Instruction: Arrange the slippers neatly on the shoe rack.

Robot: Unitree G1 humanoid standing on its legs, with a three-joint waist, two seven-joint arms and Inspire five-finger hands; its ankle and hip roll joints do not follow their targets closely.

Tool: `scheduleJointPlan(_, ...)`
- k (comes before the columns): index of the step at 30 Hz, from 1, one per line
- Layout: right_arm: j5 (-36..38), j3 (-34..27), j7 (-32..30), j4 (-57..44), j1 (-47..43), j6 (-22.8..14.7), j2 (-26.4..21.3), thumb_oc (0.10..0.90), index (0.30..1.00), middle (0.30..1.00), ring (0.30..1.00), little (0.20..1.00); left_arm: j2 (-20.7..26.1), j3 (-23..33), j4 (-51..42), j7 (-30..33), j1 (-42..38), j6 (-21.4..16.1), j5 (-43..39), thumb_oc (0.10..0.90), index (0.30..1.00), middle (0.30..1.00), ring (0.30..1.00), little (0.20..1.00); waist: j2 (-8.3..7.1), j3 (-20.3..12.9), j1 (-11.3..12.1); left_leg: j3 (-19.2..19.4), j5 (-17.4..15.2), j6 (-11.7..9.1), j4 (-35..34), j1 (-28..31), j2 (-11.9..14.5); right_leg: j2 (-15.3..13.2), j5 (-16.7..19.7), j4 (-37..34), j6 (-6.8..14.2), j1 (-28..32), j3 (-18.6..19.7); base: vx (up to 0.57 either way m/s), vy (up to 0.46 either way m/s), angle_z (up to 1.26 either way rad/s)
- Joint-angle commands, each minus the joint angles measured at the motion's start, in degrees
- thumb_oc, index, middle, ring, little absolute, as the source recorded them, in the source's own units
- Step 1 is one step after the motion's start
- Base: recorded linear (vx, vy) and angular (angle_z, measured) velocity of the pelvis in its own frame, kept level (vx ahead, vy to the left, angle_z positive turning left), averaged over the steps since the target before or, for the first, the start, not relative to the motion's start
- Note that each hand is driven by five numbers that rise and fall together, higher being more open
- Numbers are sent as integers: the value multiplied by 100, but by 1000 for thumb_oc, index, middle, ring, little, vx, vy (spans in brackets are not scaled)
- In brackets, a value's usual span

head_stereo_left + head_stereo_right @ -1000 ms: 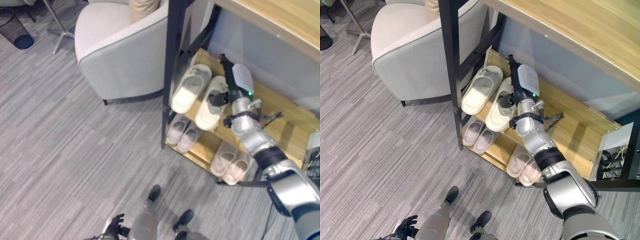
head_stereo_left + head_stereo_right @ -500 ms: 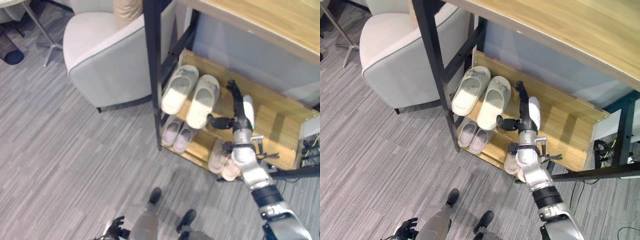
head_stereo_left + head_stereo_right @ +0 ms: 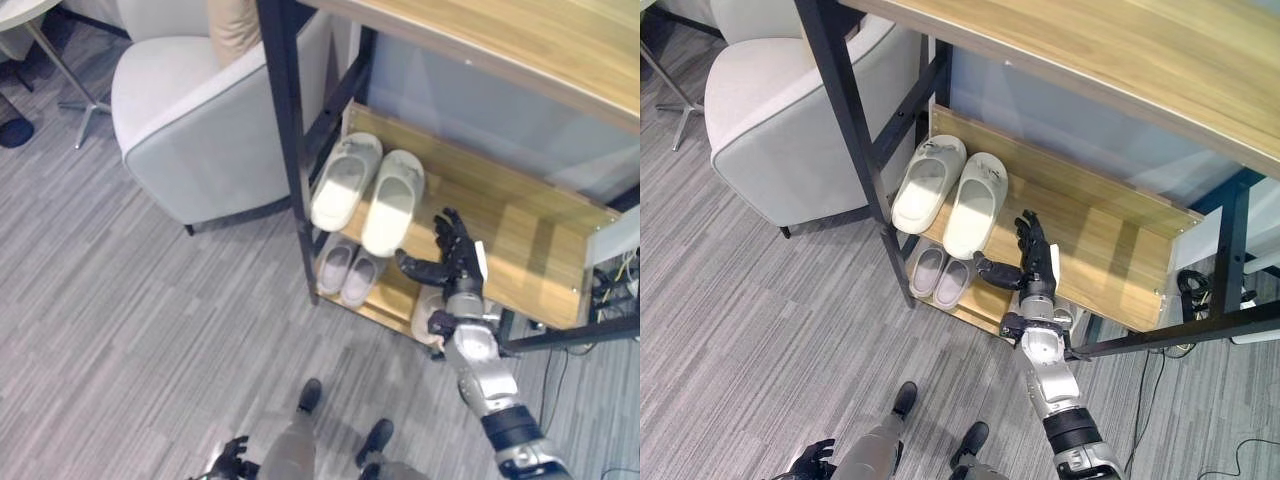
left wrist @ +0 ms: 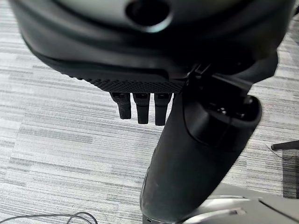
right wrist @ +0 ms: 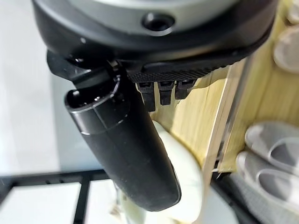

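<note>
Moved: right hand [image 3: 452,262] had drawn back from the cream slippers [image 3: 368,190], fingers spread, holding nothing.
Slippers: side by side on the shoe rack [image 3: 520,235] upper shelf.
Left hand [image 3: 230,462]: low by the floor, fingers relaxed, empty.

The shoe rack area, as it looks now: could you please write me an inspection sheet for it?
Surface: wooden shoe rack with a black frame, two shelves under a wooden top; grey striped floor around it.
Job's things: large cream slippers side by side on the upper shelf; small grey slippers paired on the lower shelf; another pale pair on the lower shelf, partly hidden by the right arm.
Clutter: nothing seen.
Hands: right hand open, fingers spread, in front of the upper shelf beside the cream slippers and holding nothing; left hand low over the floor, fingers straight, idle.
Cables: loose cables on the floor right of the rack.
Surroundings: light grey armchair left of the rack.
</note>
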Motion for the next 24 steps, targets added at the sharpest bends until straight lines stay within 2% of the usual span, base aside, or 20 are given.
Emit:
scheduleJointPlan(1,195,176,173,-597,-13,-616,-57,800,900,900,900,900,-240,-200,270,69,35,-106,27,800,900,900,900,900,22,-523,-55,343,-399,-150,-253,284,208,-436,-58,167,564,-126,183,0,0,0)
scheduleJointPlan(13,47,287,137,-633,-138,-552,-83,800,900,900,900,900,-255,-194,343,157,54,-75,23,800,900,900,900,900,2,-512,-32,356,-414,-135,-253,315,194,-475,-56,206,570,-119,172,0,0,0)
scheduleJointPlan(19,113,742,314,-555,-336,-481,84,800,900,900,900,900,-291,-227,303,185,17,-83,-79,800,900,900,900,900,35,-530,-46,427,-427,-128,-253,374,193,-481,-42,203,564,-118,239,0,0,0)
scheduleJointPlan(24,40,885,329,-533,-455,-430,113,800,900,900,900,900,-290,-252,251,243,-27,-91,-157,800,900,900,900,900,38,-560,-30,426,-433,-133,-253,382,190,-472,-48,182,558,-80,223,0,0,0)
